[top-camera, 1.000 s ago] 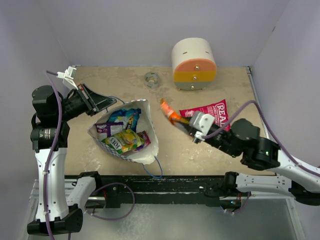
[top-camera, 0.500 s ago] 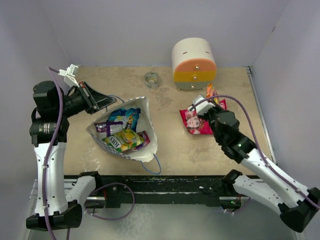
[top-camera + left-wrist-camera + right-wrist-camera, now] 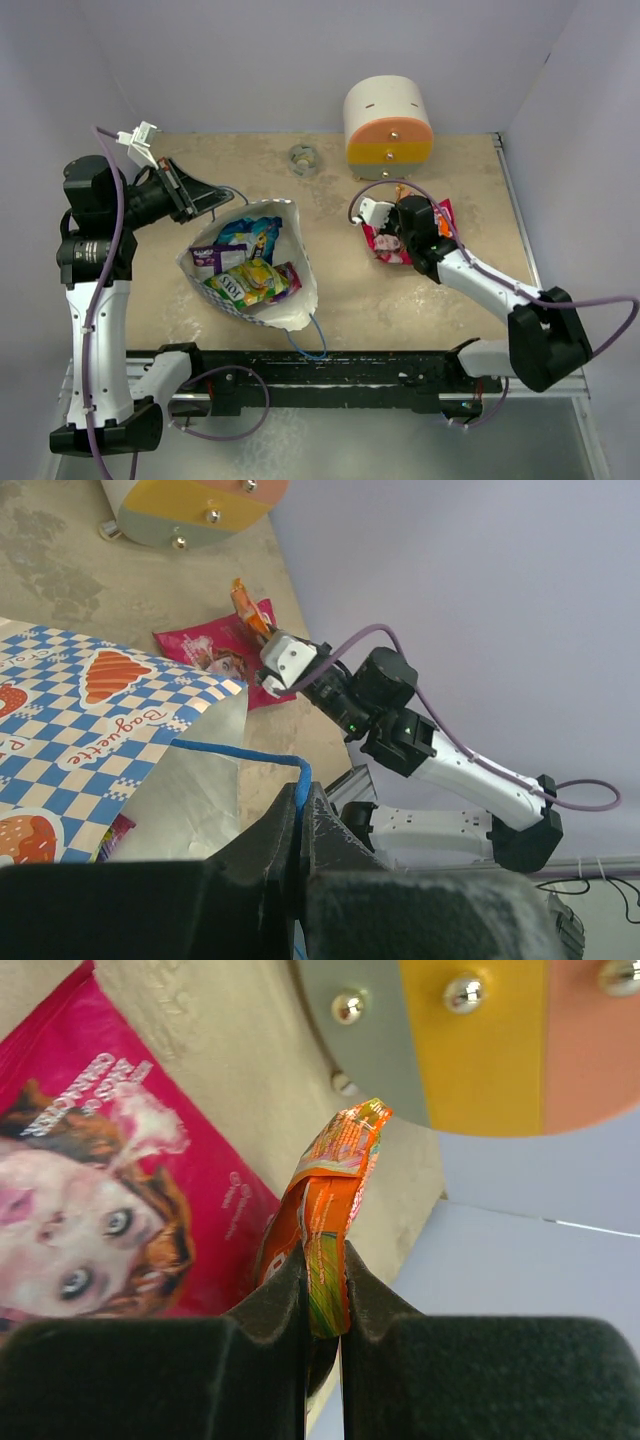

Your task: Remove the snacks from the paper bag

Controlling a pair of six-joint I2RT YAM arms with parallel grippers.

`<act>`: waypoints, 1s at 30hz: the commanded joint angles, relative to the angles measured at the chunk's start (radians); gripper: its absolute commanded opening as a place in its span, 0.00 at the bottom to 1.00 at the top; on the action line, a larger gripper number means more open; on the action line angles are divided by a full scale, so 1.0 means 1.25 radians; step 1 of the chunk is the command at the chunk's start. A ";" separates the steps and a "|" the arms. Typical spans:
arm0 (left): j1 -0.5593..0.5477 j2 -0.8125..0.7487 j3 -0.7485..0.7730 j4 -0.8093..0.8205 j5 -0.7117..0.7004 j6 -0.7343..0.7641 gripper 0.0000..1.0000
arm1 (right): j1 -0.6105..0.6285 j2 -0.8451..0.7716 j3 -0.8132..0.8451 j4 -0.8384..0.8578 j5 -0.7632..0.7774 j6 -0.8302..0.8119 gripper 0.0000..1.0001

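Beige mottled tabletop (image 3: 350,290), lavender walls (image 3: 250,60); paper bag (image 3: 303,262) left, drawer box (image 3: 388,128) back.

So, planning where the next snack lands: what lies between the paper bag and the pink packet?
Only bare table between the paper bag and the pink packet, seen in the top view.

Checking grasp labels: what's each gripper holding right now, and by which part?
Left gripper: paper bag, by its blue cord handle. Right gripper: orange snack packet, pinched at one end, the rest sticking out.
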 commanded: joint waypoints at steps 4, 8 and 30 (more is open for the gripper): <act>-0.011 -0.001 0.035 0.030 0.027 0.013 0.00 | -0.027 0.086 -0.025 0.116 -0.167 0.002 0.00; -0.013 0.003 0.035 0.029 0.028 0.013 0.00 | -0.027 0.137 -0.042 0.153 -0.193 0.018 0.00; -0.013 -0.022 0.037 0.084 0.054 0.030 0.00 | -0.026 -0.051 -0.109 0.006 -0.228 0.344 0.30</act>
